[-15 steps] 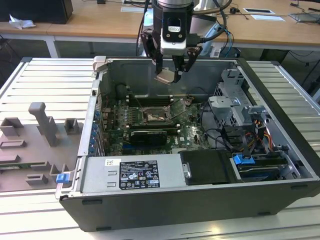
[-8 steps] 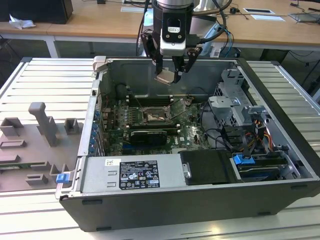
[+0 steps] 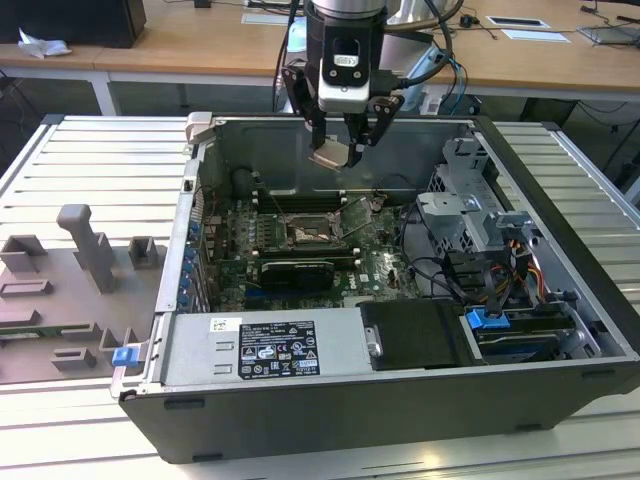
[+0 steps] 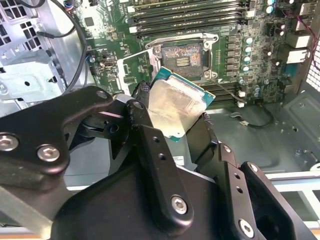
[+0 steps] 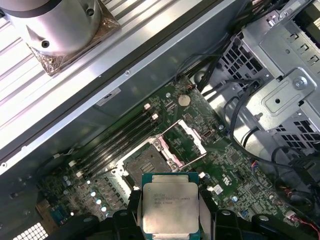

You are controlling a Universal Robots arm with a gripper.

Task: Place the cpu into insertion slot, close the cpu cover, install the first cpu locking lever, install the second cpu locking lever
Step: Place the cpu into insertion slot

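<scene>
My gripper hangs above the open computer case, shut on the cpu, a small square chip with a pale metal face. In both wrist views the cpu sits pinched by its edges between the black fingers. The insertion slot lies below on the green board, its dark centre bare. The cpu cover, a silver frame, is swung open beside the slot. The chip is held well above the slot, not touching it.
Long black memory slots run behind the socket and a black graphics card lies in front. A metal drive cage with cables fills the exterior view's right. The power supply sits at the front. A grey fixture plate lies outside the case.
</scene>
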